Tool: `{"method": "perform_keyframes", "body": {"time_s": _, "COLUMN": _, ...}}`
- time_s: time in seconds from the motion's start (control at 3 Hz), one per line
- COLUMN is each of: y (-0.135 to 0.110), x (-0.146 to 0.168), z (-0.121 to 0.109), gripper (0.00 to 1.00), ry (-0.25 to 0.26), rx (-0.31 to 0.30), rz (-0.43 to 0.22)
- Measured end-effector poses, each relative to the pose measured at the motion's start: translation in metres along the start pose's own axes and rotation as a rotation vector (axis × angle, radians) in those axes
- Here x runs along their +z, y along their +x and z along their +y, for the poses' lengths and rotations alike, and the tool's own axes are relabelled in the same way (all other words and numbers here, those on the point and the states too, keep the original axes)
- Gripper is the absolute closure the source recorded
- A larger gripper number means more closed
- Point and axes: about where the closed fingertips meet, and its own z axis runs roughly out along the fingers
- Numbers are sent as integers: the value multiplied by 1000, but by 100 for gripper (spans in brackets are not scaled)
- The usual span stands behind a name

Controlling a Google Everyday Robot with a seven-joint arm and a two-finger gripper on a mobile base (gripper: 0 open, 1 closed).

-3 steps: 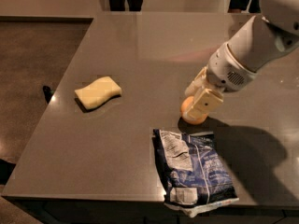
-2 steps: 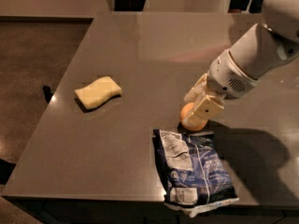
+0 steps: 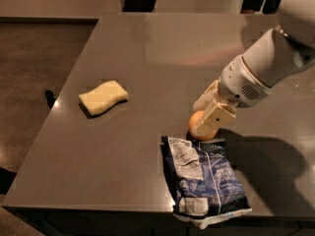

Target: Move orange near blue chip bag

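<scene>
The orange (image 3: 194,125) rests on the grey table (image 3: 147,58), touching the top edge of the blue chip bag (image 3: 204,178). The bag lies flat near the table's front edge, with white text panels and a white label at its near end. My gripper (image 3: 201,119) comes down from the right on a white arm and is opening around the orange. One cream finger (image 3: 215,118) covers the fruit's right side, so only its left and lower rim show.
A pale yellow wavy sponge (image 3: 103,97) lies on the left part of the table. The table's left edge drops to a dark floor. Legs in dark trousers stand beyond the far edge.
My gripper has carried the orange down and a little toward the front, from a short way above the bag to right at its top edge.
</scene>
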Motion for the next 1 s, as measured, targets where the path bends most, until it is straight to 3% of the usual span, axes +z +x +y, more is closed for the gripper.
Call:
{"method": "perform_keyframes", "body": {"time_s": 0.33, "y": -1, "x": 0, "z": 1, "gripper": 17, "ry": 0, "rx": -3, "rz": 1}}
{"method": "perform_keyframes", "body": {"time_s": 0.67, "y": -3, "x": 1, "z": 2, "gripper": 0, "ry": 1, "rx": -6, "rz": 1}}
{"method": "perform_keyframes", "body": {"time_s": 1.0, "y": -3, "x": 1, "z": 2, "gripper": 0, "ry": 1, "rx": -6, "rz": 1}}
